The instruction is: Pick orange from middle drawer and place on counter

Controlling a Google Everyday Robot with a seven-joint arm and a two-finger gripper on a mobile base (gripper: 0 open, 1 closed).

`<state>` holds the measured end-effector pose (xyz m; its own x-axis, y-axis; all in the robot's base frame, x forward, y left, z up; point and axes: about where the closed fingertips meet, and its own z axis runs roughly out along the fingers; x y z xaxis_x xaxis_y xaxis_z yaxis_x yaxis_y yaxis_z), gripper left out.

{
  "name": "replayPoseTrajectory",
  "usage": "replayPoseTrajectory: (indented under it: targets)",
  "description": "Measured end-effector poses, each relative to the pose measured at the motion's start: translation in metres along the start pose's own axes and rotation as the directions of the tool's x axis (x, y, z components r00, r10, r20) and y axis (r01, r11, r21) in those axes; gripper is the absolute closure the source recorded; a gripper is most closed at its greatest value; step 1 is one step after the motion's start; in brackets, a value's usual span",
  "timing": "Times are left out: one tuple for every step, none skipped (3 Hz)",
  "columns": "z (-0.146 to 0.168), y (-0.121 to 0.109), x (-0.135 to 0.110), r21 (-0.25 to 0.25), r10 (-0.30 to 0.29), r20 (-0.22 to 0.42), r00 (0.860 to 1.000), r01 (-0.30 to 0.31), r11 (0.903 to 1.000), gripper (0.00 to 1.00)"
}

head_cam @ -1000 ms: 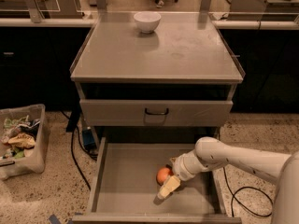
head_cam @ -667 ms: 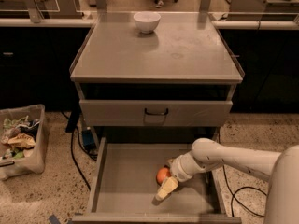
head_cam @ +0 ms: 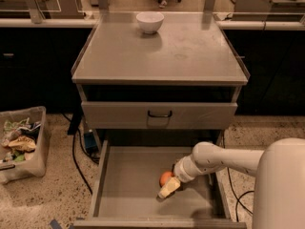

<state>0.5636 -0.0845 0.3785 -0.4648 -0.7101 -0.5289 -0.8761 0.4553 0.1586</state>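
The orange [head_cam: 165, 178] lies on the floor of the open middle drawer [head_cam: 128, 185], near the centre. My gripper [head_cam: 167, 187] reaches in from the right on a white arm and sits right at the orange, its pale fingertip [head_cam: 167, 189] just below and in front of the fruit. The grey counter [head_cam: 157, 51] above bears only a white bowl.
A white bowl [head_cam: 149, 22] stands at the back of the counter. The upper drawer [head_cam: 159, 114] with a black handle is closed. A bin of rubbish [head_cam: 21, 142] sits on the floor at left. Cables [head_cam: 76, 156] run beside the cabinet.
My arm has drawn slightly left, bringing the gripper closer around the orange. The orange has not visibly moved.
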Motion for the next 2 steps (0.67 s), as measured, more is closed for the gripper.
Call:
replayPoseTrajectory:
  targets:
    - [0.0106, -0.0043, 0.0047, -0.001, 0.009, -0.020, 1.000, -0.009, 1.0000, 0.00]
    - [0.0106, -0.0043, 0.0047, -0.001, 0.009, -0.020, 1.000, -0.009, 1.0000, 0.00]
